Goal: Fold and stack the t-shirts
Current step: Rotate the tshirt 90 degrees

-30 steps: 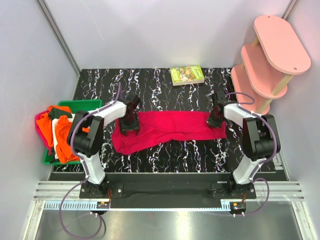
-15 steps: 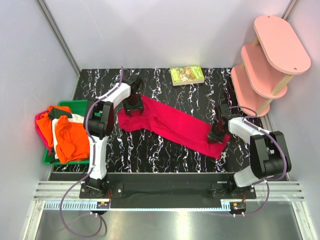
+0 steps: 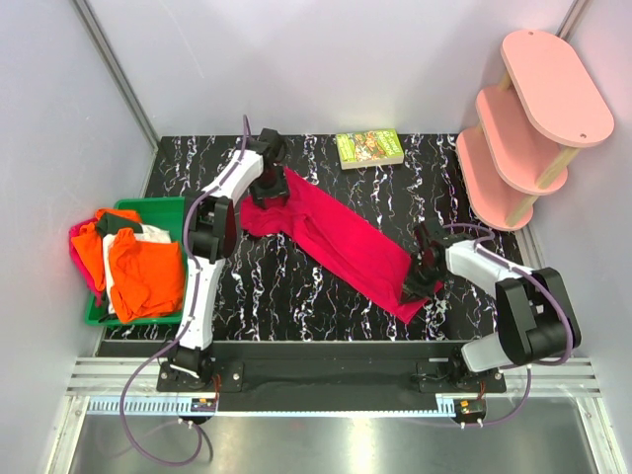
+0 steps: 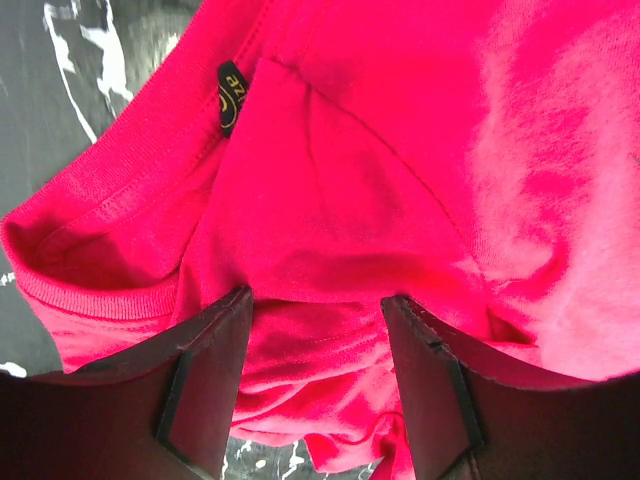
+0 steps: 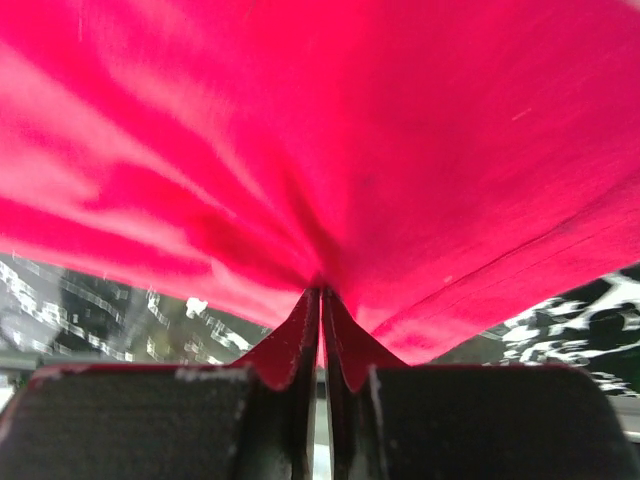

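Across the marble table (image 3: pixel 296 306), left tool (image 4: pixel 315 335) stretched far, fingers apart over red t-shirt (image 3: pixel 341 242), right tool (image 5: pixel 320 320) low, clamping its hem.

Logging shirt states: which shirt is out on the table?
The red shirt, stretched diagonally across the table; the orange shirt and others sit in the green bin.

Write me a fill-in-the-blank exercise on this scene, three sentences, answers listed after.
1. The crimson-red t-shirt lies stretched on the ____ marbled table.
2. The right gripper is ____ on the shirt's cloth.
3. The other t-shirts sit in a ____ bin beside the left arm.

Answers: black; shut; green
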Controlling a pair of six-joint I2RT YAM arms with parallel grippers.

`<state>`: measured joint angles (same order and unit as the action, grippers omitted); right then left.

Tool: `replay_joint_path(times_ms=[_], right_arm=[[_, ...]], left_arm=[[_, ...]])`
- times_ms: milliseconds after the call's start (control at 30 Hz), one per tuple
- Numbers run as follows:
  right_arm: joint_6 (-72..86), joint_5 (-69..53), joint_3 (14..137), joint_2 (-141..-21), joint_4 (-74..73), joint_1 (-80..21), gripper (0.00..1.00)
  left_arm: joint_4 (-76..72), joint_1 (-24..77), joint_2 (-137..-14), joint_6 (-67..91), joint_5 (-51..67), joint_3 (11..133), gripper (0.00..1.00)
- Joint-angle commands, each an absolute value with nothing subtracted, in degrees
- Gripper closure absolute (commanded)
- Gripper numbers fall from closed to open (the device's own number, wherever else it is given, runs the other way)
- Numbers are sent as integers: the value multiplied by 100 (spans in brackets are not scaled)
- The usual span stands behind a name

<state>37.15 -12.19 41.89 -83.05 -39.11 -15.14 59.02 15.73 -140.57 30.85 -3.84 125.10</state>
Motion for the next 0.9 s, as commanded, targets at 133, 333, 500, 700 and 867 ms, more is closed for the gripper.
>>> replay_joint_path(times_ms=[133, 333, 500, 700, 867], right_arm=[[3490, -1294, 4587, -8298, -4104, -1942, 90], [3612, 445, 5351, -7489, -3912, -1942, 85], [3419, 1107, 6230, -8076, -3806, -1942, 65], [3331, 1924, 6916, -9245, -3788, -1951, 71], [3437, 2496, 7435, -10203, -3770, -1881, 82]], left_arm=[[5731, 1503, -14082, 2892, -281, 12754, 37], [4177, 1556, -11714, 3084, -816, 10418, 27], [3876, 1845, -10373, 3085, -1475, 9098, 23], [3876, 2478, -9721, 3304, -1978, 7850, 32], [3955, 2540, -9808, 3665, -1872, 7191, 46]])
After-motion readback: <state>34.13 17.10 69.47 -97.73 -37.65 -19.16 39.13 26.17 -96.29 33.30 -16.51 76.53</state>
